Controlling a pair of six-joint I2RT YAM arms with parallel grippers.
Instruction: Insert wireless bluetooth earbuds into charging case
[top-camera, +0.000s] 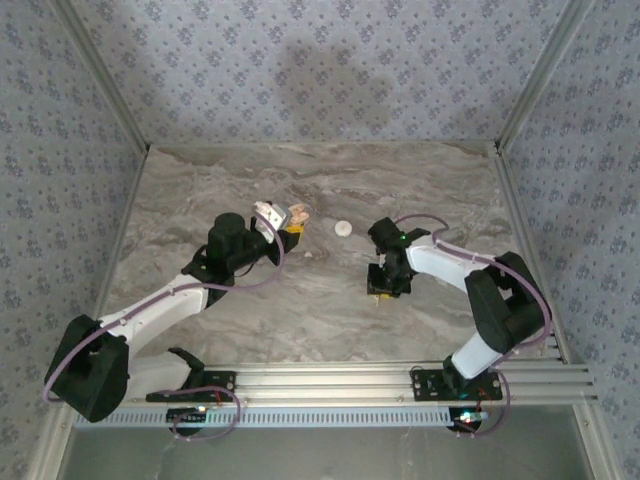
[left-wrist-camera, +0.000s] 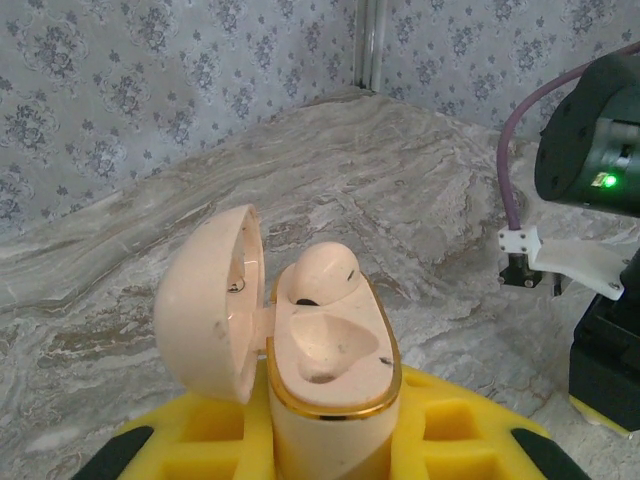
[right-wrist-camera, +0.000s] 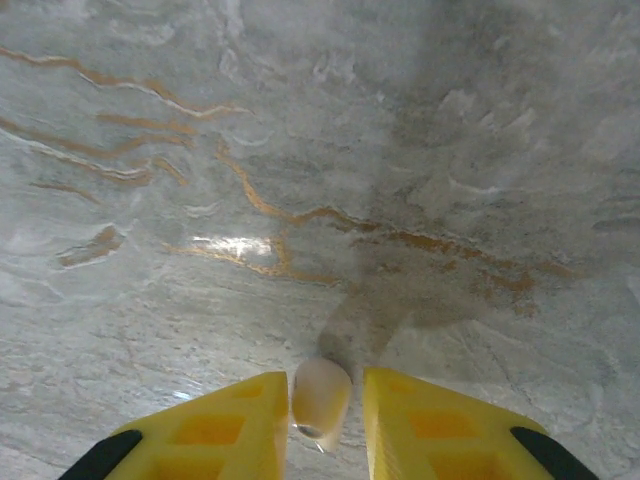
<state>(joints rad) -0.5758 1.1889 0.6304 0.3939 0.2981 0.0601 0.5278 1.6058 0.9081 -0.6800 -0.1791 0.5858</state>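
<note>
Left gripper is clamped on the lower body of the charging case, holding it upright above the bench at the left of the scene, with the lid swung open to the left. One peach earbud sits in the far cavity, and the near cavity is empty. Right gripper points down close to the bench on the right. Its yellow fingers are narrowly parted with the second earbud between them. Thin gaps show on either side, so I cannot tell whether it is gripped. A white disc lies on the bench between the two arms.
</note>
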